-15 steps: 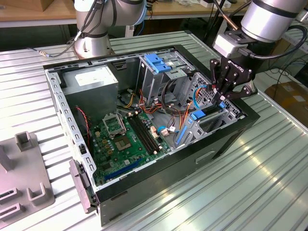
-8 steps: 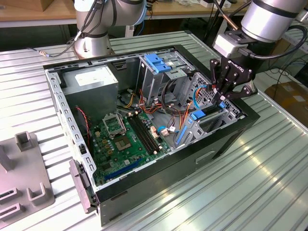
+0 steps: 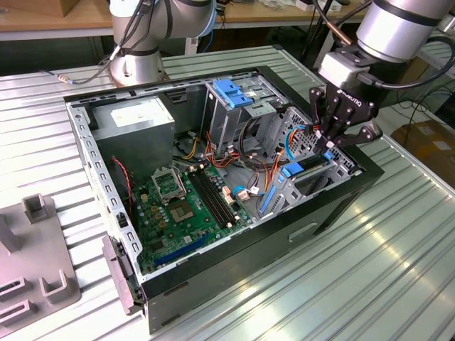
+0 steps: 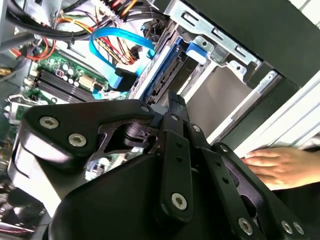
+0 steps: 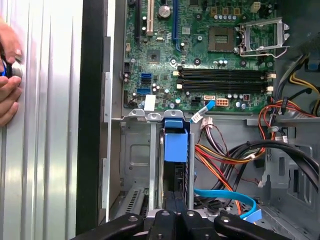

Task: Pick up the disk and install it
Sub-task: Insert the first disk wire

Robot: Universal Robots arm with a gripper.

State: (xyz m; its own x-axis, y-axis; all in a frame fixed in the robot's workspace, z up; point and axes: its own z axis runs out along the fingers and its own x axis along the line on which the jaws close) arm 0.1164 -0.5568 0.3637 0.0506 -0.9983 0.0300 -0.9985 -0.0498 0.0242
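Blue-framed disk (image 5: 176, 145) | upright in bay (image 5: 134, 150) | closed claw (image 5: 175, 196) against its end

Near end of disk (image 5: 176, 145) hidden behind gripper (image 5: 175, 200), person's hand (image 5: 7, 75) — cut off at the edge

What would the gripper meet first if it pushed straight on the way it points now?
Most likely the disk, blue-framed and standing in the drive cage directly ahead of the gripper. Whether there is any gap between them is unclear.
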